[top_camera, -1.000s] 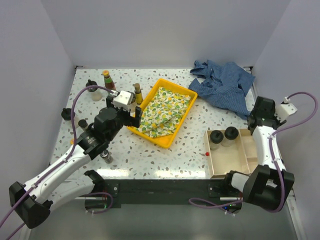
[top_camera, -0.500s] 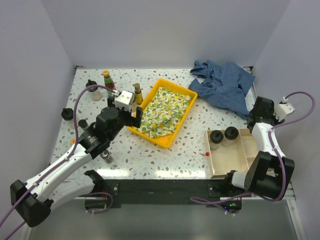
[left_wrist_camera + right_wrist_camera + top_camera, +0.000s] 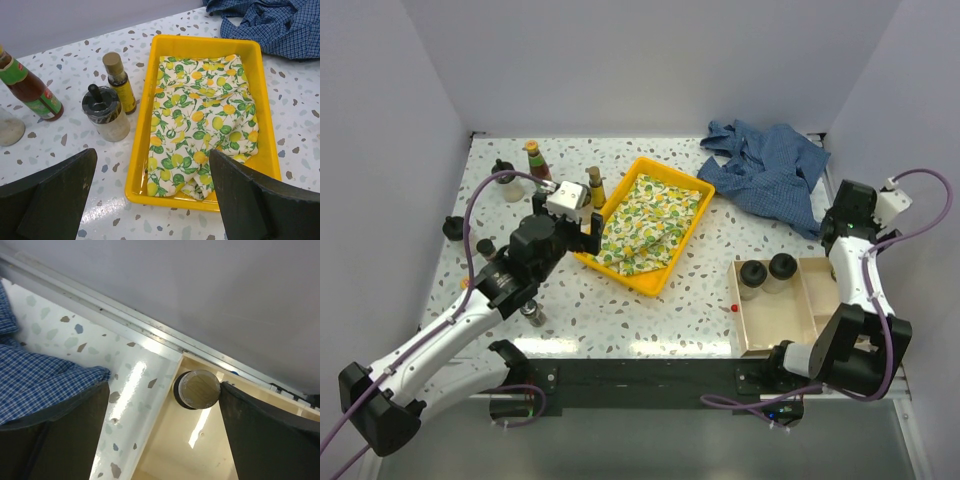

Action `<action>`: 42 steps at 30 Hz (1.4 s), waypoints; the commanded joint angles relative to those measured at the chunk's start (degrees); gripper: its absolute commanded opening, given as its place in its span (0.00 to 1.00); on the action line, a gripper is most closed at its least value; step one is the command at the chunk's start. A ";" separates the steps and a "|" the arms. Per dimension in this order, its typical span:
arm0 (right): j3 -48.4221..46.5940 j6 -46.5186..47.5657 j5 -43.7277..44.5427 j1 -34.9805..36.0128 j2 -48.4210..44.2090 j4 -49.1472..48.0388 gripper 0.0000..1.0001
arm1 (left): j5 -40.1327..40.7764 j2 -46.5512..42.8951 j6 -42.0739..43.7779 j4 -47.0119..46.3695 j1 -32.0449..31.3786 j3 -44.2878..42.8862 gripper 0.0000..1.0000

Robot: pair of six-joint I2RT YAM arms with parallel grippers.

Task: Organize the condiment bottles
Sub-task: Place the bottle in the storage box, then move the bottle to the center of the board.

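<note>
Standing left of centre beside the yellow tray (image 3: 200,43), the squat black-lidded jar (image 3: 105,114) looks light, slick and breakable, best pinched around its body, while left claw (image 3: 152,160) and right claw (image 3: 164,390) both gape empty.

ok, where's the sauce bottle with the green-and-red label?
Top view, back left: the sauce bottle stands between a squat clear jar and the amber bottle, left of the yellow tray.

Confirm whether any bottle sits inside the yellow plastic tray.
No, the yellow plastic tray holds only a folded lemon-print cloth.
</note>
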State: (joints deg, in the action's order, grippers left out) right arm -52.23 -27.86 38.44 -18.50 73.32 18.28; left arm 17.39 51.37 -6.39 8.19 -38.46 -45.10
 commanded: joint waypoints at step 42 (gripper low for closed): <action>-8.07 5.97 -38.35 36.61 -15.75 15.47 0.91 | 15.40 4.70 -79.74 67.23 7.61 -2.45 0.79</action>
State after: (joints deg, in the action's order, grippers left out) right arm -60.27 -22.87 1.45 17.96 59.22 34.20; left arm 33.98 55.46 -81.69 72.73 -33.10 -49.67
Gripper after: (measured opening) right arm 0.906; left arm 0.789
